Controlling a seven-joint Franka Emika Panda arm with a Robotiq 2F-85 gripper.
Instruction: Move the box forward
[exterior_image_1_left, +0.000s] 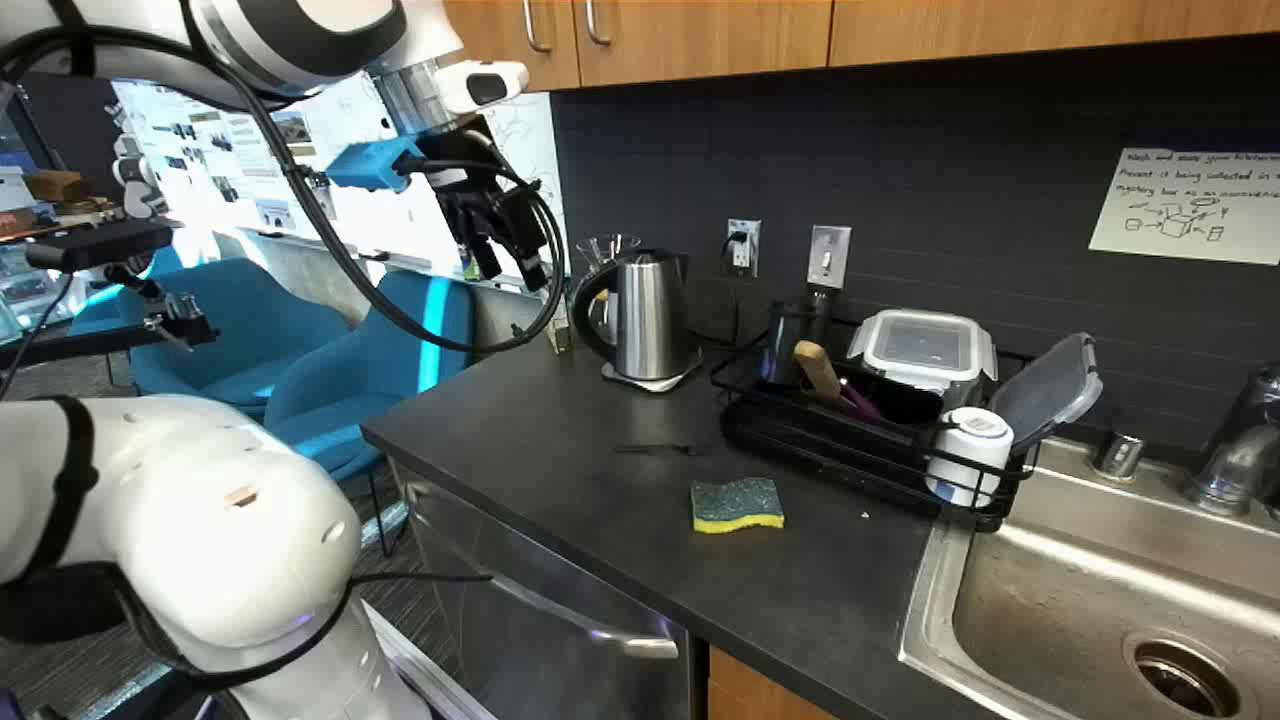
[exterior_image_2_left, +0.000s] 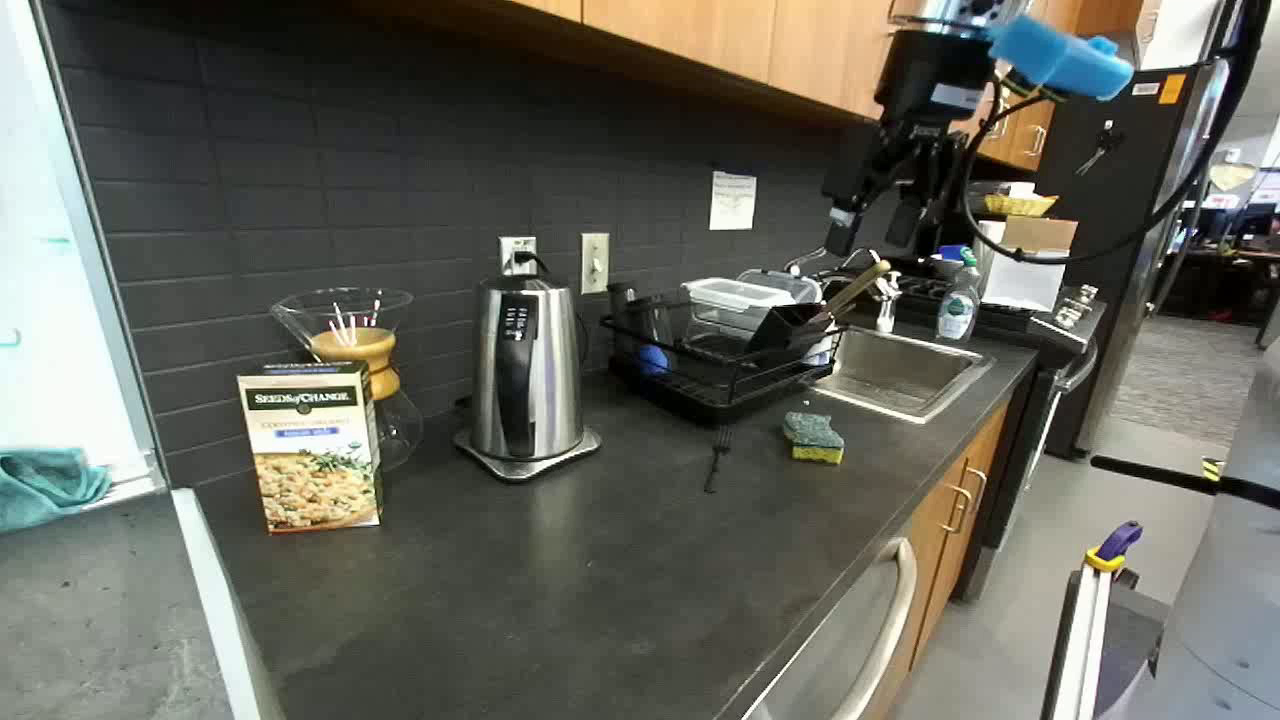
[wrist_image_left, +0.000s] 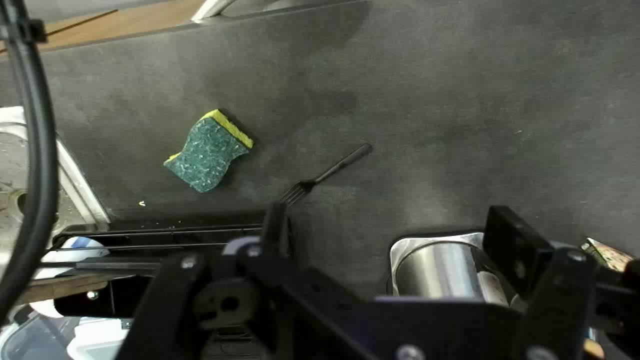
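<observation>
We have the white arm (exterior_image_1_left: 240, 540) down the left side of an exterior view, its upper links stretched across the top and its wrist bent so that the end effector (exterior_image_1_left: 512, 270) points downward, somewhat tilted, well above the bench (exterior_image_2_left: 560, 590). It is released: in the wrist view we find its two fingers (wrist_image_left: 515, 245) spread wide apart. A thick black cable (wrist_image_left: 40, 130) runs down the left side of that view.

On the bench we count a steel kettle (exterior_image_2_left: 555, 390), a glass carafe (exterior_image_2_left: 372, 347) with a wooden collar, a loaded black dish rack (exterior_image_1_left: 815, 455), a dark fork (exterior_image_2_left: 718, 460) lying flat, and a green-and-yellow sponge (exterior_image_2_left: 815, 437) near the sink (exterior_image_1_left: 1060, 600). The kettle stands near the box (exterior_image_2_left: 310, 450), between it and the dish rack; the carafe is close behind the box, and whether those two touch we cannot tell.

The box itself stands upright on the bench, well apart from the end effector. We read "Seeds of Change" on the dark band across its upper front, over a pale panel with a blue strip, and a picture of cooked grains with a green sprig fills the lower part. In the wrist view only a piece of it shows, at the right edge
</observation>
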